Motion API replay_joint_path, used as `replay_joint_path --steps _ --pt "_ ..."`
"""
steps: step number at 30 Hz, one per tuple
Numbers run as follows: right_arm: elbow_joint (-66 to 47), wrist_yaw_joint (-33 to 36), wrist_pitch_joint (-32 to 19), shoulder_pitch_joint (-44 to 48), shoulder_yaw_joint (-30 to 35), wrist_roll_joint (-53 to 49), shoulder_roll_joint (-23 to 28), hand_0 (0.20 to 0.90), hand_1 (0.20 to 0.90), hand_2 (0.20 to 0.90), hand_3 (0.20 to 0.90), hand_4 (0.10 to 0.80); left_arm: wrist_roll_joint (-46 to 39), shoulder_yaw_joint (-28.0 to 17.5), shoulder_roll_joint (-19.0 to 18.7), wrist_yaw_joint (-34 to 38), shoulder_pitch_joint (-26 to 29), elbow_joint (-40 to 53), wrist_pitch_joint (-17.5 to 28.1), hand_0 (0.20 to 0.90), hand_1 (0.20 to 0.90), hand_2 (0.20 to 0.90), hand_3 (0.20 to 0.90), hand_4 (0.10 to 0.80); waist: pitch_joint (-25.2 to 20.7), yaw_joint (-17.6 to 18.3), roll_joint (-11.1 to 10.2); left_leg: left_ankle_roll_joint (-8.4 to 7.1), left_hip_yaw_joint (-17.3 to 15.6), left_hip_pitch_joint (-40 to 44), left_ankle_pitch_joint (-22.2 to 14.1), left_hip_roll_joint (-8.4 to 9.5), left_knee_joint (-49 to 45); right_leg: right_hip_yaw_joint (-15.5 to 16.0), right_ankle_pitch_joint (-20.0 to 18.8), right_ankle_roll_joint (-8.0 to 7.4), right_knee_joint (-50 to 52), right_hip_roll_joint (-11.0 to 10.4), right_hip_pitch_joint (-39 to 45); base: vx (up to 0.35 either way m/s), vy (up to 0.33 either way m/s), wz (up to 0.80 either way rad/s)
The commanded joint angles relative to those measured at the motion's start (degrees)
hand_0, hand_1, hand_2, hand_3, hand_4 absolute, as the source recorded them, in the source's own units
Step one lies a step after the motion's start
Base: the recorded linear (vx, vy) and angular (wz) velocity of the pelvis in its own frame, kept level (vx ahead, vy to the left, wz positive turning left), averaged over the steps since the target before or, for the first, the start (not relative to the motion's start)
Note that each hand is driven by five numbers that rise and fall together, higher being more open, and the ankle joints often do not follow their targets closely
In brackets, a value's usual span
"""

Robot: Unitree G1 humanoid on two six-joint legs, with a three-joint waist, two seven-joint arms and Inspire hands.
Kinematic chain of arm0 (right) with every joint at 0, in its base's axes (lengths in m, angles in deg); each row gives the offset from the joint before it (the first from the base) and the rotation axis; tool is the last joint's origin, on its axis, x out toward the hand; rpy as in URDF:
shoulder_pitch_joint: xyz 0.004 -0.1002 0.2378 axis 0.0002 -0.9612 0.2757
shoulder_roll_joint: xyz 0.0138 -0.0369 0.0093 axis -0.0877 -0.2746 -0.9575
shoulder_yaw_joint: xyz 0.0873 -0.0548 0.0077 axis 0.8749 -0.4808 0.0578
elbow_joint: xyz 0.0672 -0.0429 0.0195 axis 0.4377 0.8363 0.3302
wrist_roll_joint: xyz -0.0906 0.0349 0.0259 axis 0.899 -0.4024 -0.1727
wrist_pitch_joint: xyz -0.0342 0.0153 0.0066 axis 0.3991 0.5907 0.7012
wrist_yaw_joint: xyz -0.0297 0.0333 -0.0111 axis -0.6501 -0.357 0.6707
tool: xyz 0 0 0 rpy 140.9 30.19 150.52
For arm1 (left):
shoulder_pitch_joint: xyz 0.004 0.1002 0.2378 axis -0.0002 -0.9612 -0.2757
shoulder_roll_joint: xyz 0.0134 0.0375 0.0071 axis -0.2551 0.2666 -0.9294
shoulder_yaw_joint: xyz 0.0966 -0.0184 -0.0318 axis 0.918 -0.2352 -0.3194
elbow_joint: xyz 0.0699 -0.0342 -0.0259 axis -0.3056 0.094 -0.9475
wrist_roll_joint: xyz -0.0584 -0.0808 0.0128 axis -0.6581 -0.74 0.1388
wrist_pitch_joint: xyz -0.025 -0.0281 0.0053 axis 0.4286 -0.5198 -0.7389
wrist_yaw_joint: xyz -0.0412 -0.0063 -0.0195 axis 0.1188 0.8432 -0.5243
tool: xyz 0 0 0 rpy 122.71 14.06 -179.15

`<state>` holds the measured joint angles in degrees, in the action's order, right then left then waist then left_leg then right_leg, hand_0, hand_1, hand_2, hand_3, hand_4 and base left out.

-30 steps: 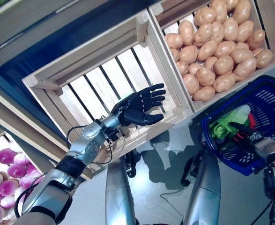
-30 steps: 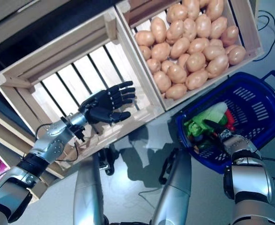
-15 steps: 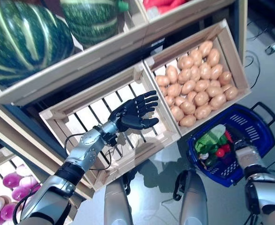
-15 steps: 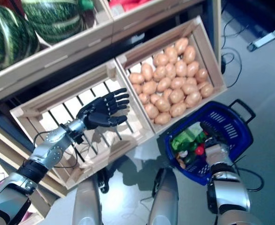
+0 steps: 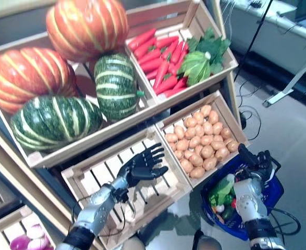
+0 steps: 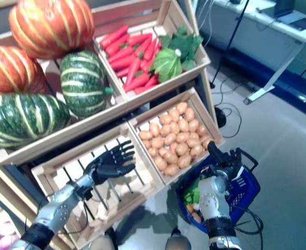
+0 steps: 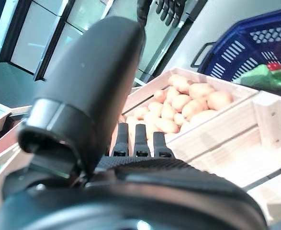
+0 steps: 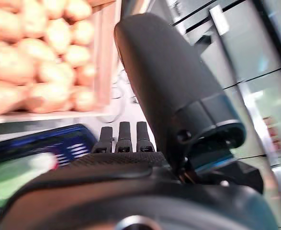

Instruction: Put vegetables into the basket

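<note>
The blue plastic basket (image 5: 271, 194) stands on the floor at the lower right, below the potato crate (image 5: 235, 125). It holds a green leafy vegetable (image 5: 221, 191) and small red pieces (image 5: 233, 203). My left hand (image 5: 144, 166) is open and empty, fingers spread, over the slatted bottom of the lower left wooden crate (image 5: 101, 174). My right hand (image 5: 253, 164) is open with straight fingers, well above the basket; it also shows in the right eye view (image 6: 221, 158). In the left wrist view my straight fingers (image 7: 136, 140) point toward the potatoes (image 7: 181, 103) and the basket (image 7: 255, 43).
A wooden stand (image 5: 142, 112) with tilted crates of vegetables rises in front of me. A white table leg (image 5: 293, 78) and cables (image 5: 249, 112) lie on the grey floor at the right, beyond the basket.
The camera has tilted up and back, bringing the upper crates into view. My left hand stays open over the slatted crate. My right hand has risen well above the basket.
</note>
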<state>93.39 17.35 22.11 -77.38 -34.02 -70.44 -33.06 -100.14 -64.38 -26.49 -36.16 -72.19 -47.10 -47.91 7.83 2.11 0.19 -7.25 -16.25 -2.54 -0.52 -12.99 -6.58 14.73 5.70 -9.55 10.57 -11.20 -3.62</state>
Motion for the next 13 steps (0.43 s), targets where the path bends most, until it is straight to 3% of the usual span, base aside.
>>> replay_joint_path --steps 1,7,13 --pt "-5.9 -6.9 -1.2 -0.3 -1.9 3.8 1.0 0.900 0.900 0.900 0.900 0.800 1.6 -3.5 1.6 -1.5 2.7 5.6 4.5 0.900 0.900 0.900 0.900 0.800 -5.4 0.3 0.3 0.60 0.4 4.5 3.8 1.91 8.2 -1.4 -8.5 0.66 -10.9 0.4 4.9 0.083 0.049 -0.15" --pt "-9.7 -11.4 2.0 -2.9 -7.5 8.2 -0.9 0.900 0.900 0.900 0.900 0.800 -0.7 -1.7 4.1 -0.6 2.4 2.4 6.0 0.900 0.900 0.900 0.900 0.800 -6.7 1.5 0.3 0.94 0.1 6.9 3.8 2.63 11.6 -1.4 -9.7 0.47 -14.5 0.8 7.0 0.048 0.032 -0.06" --pt "-10.2 -16.8 2.0 -4.0 -15.3 13.3 -1.2 0.900 0.900 0.900 0.900 0.800 -3.2 2.7 7.6 -0.8 2.7 -2.6 7.7 0.900 0.900 0.900 0.900 0.800 -6.9 1.7 0.2 1.39 0.1 7.5 3.0 3.20 11.6 -1.5 -9.3 0.19 -14.6 0.5 7.5 0.036 0.008 0.06"
